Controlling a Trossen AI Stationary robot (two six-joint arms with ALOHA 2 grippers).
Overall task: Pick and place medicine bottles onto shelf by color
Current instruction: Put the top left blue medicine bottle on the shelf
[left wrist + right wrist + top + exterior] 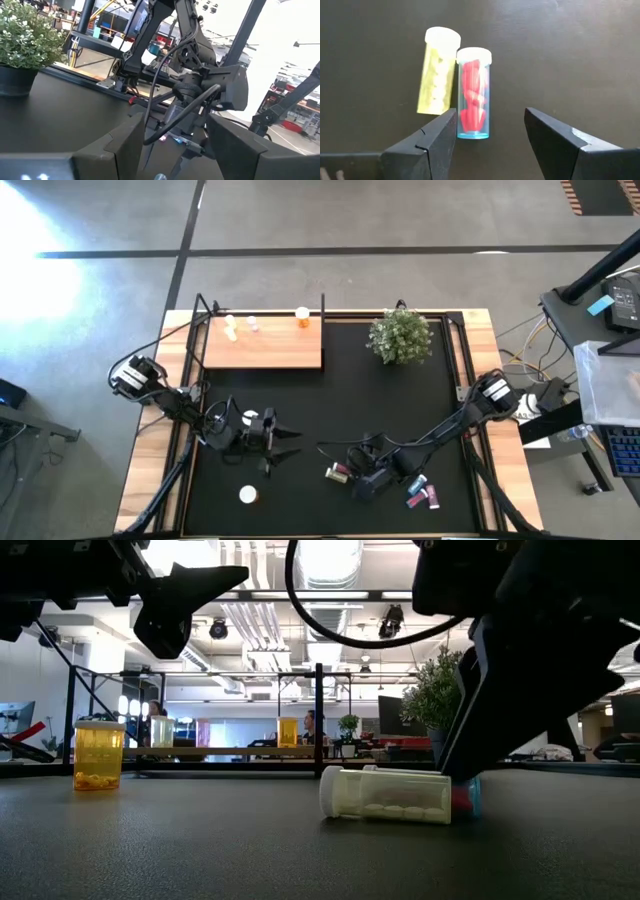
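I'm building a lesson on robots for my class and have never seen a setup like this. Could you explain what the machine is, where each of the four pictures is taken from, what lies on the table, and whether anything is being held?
These are two dark robot arms at a table with a black mat. One picture looks straight down, one looks level across the tabletop, and one comes from a camera on each arm's wrist.

At the back stands a wooden shelf with four small bottles on it, and a green plant beside it. More medicine bottles lie on the mat.

The left gripper hangs above the mat, open and empty. The right gripper is open too, holding nothing. Its wrist camera shows it over two lying bottles: a yellowish bottle and a bottle of red pills with a blue base, which lies nearest the gap between the fingers.
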